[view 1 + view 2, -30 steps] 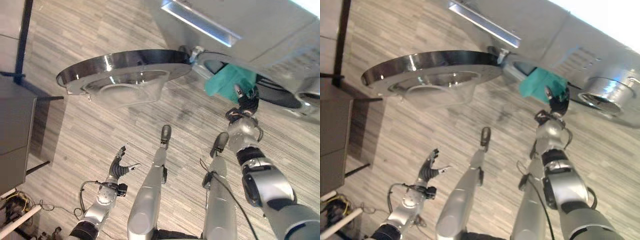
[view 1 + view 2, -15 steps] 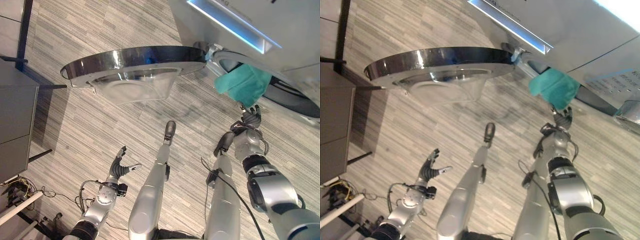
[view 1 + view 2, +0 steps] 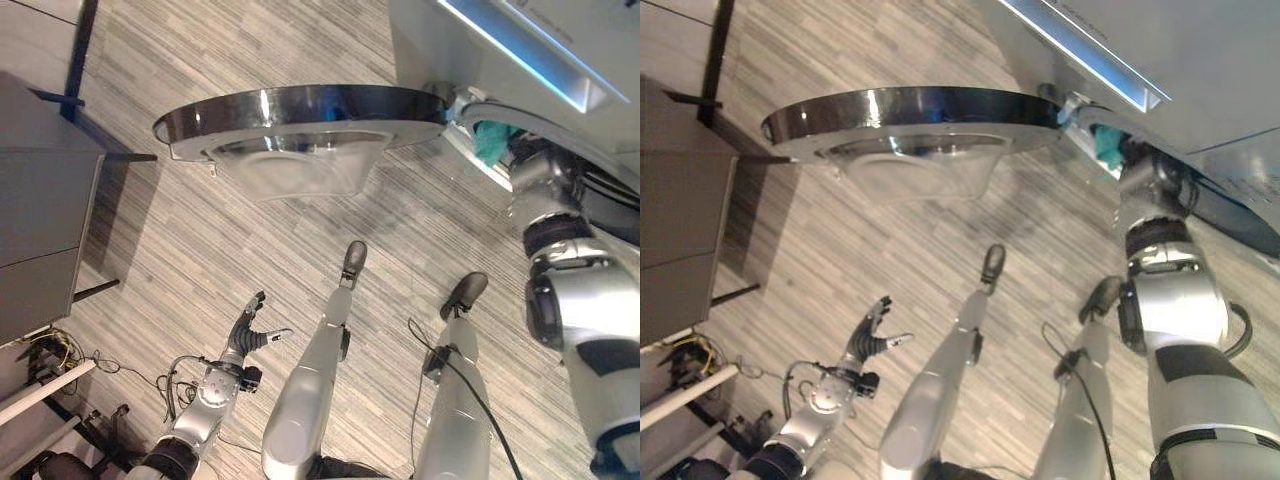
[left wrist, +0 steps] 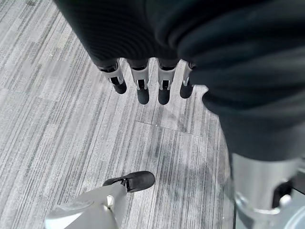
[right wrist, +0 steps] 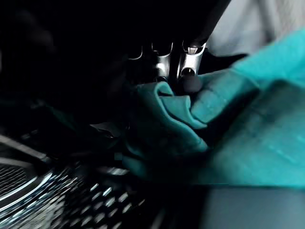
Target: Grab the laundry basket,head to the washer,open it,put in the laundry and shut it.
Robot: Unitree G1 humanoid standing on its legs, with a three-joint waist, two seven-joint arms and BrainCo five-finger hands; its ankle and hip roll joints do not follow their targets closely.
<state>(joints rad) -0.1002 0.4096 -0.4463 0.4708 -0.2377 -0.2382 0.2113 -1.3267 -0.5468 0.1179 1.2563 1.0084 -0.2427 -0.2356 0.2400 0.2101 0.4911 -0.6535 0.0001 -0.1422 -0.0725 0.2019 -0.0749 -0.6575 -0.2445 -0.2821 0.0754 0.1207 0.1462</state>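
Laundry (image 5: pixel 228 129), a soft teal cloth in crumpled folds, sits at the washer's mouth against my right hand (image 5: pixel 187 71), whose dark-tipped fingers press into it; I cannot tell whether they grip. Below it I see the drum's (image 5: pixel 43 195) perforated metal. The round, chrome-rimmed glass door (image 3: pixel 300 115) stands swung wide from the grey washer (image 3: pixel 1200 60). My left hand (image 3: pixel 245 335) hangs low, fingers spread, over striped grey floor (image 3: pixel 200 230).

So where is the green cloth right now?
The green cloth is inside the washer's opening, at the robot's right, just past the open door. The right hand reaches in with it.
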